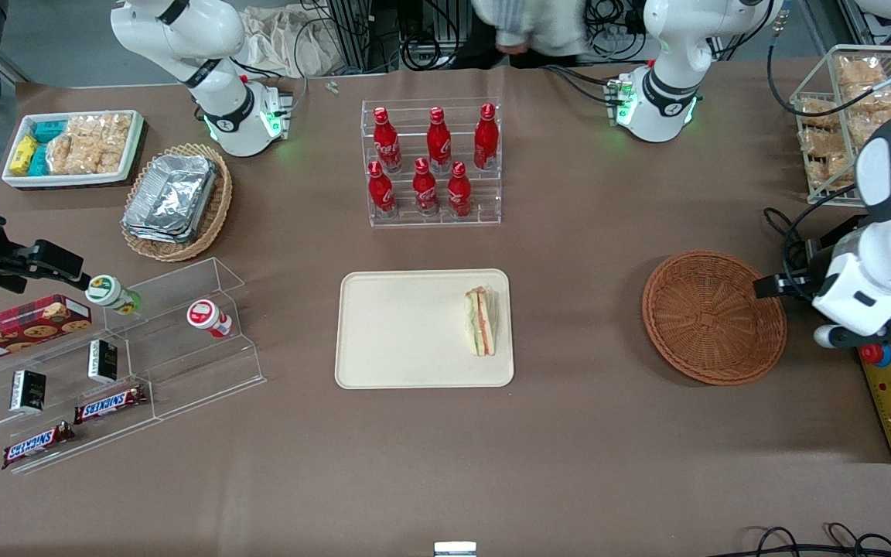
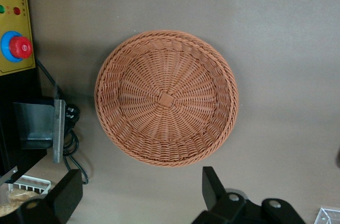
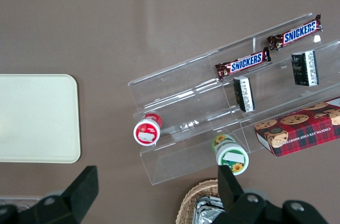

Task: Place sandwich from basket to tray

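The sandwich (image 1: 481, 321) is seen lying on the tray (image 1: 399, 333), close to the rim at the working arm's end, with its orange and green filling edge turned upward. The tray is set flat on the brown counter (image 1: 569, 464), nearer the front camera than the rack of red bottles (image 1: 431, 162).

The basket (image 1: 712, 317) is placed on the counter toward the working arm's end, well apart from the tray, and nothing is held in it; only bare wicker weave is shown in the left wrist view (image 2: 166, 98).

The claw (image 2: 138, 192) is held above the counter beside the basket, at its edge toward the working arm's end. Its two dark fingers (image 2: 66, 192) are spread wide apart, and nothing is gripped between them. In the front view the claw itself is mostly hidden by the white arm (image 1: 890, 232).

A yellow control box with a red button (image 2: 16, 48) is seen beside the basket.
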